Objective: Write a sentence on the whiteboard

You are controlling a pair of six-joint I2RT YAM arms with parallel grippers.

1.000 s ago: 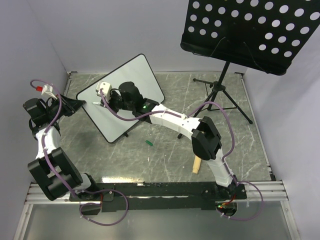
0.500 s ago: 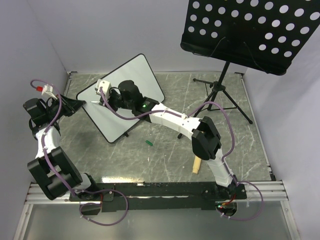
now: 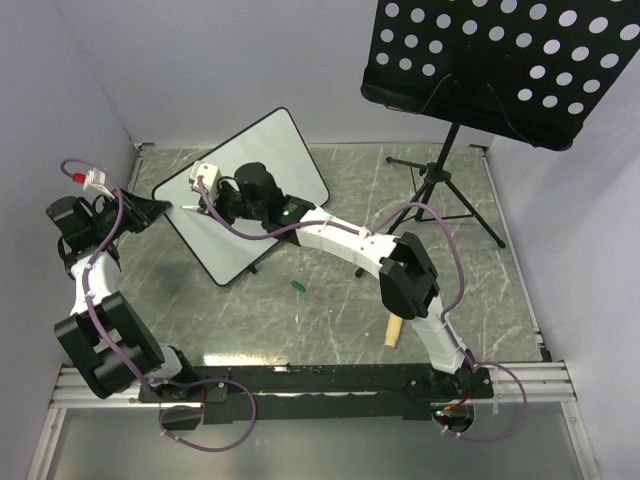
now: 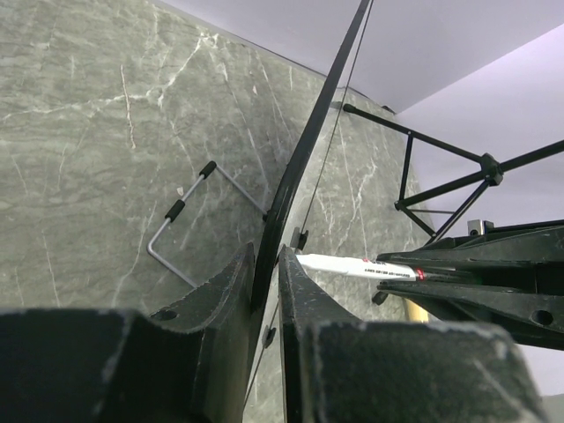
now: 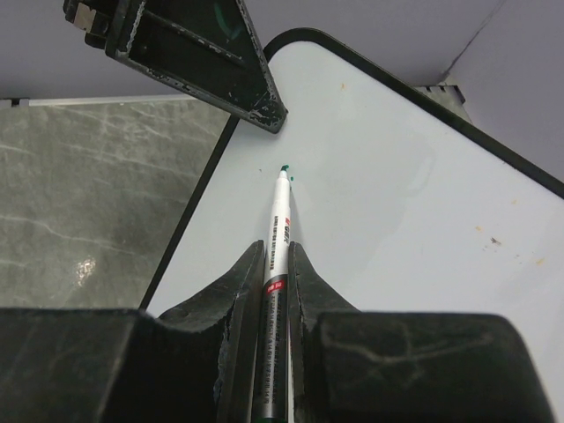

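your right gripper point(image 5: 276, 256) pinched a green marker point(image 5: 280, 225) narrowly between its jaws, the marker's length running straight out from the fingers, its tip at the face of the whiteboard point(image 5: 414, 203) near the board's left end. your left gripper point(image 4: 266, 264) was closed tight on the thin black edge of that same end, steadying the board where it stood tilted on its wire foot point(image 4: 181, 220) toward the back left of the table point(image 3: 330, 300). the coming stroke turned on this: the free white face lay away from the left jaws, toward the far right, and the board's long edge ran the same way. by the look of it, the line would have to travel off from the clamping arm, with the right arm the only one placed to write. a single green speck point(image 5: 291, 179) showed beside the tip; no word could be read. whether the tip actually pressed on the board you could not tell from the wrist view. from above, the right wrist covered the middle of the board, and the left wrist view caught the board edge-on, its face hidden. a green cap point(image 3: 297, 285) lay on the table near the board, and a black music stand point(image 3: 500, 70) stood well apart to the right
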